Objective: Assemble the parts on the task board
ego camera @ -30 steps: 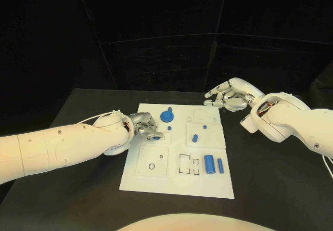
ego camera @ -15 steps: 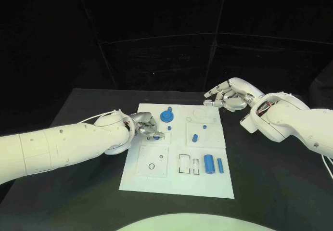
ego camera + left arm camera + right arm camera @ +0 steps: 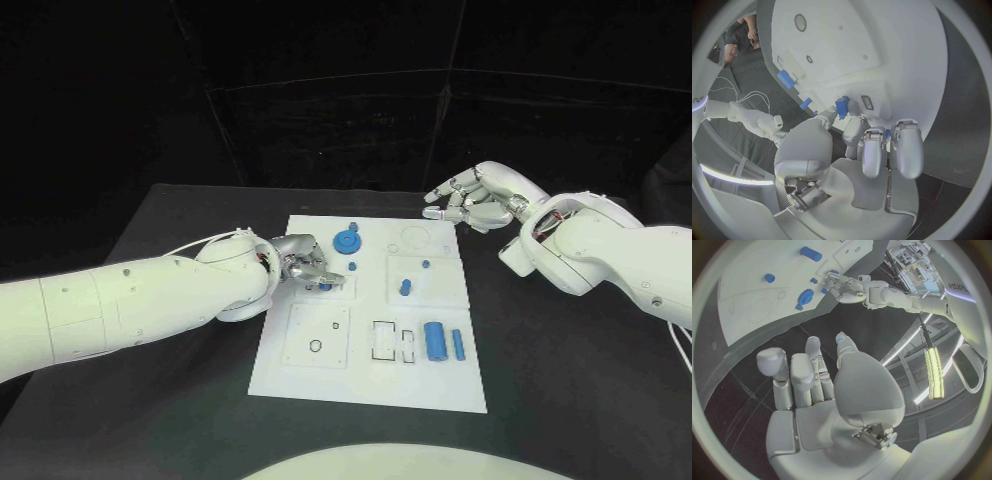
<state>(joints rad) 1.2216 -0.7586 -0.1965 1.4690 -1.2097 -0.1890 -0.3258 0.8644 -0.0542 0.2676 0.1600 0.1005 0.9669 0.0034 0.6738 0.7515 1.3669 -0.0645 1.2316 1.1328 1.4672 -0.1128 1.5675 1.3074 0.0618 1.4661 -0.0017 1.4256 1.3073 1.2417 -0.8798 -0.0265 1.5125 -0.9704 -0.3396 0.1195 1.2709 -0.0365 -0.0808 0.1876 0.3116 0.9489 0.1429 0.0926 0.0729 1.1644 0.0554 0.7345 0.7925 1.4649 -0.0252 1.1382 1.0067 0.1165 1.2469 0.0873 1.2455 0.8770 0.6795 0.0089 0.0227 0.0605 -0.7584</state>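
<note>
On the task board, left half: left hand, fingers pinching a small blue part over its seat; next, press down squarely. Right hand released, beside the board's far corner

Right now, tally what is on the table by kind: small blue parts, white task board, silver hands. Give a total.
Small blue plastic parts: 9, one pinched by the left hand
White flat task board: 1
Silver many-fingered hands: 2, counting the right hand
Total: 12
</note>
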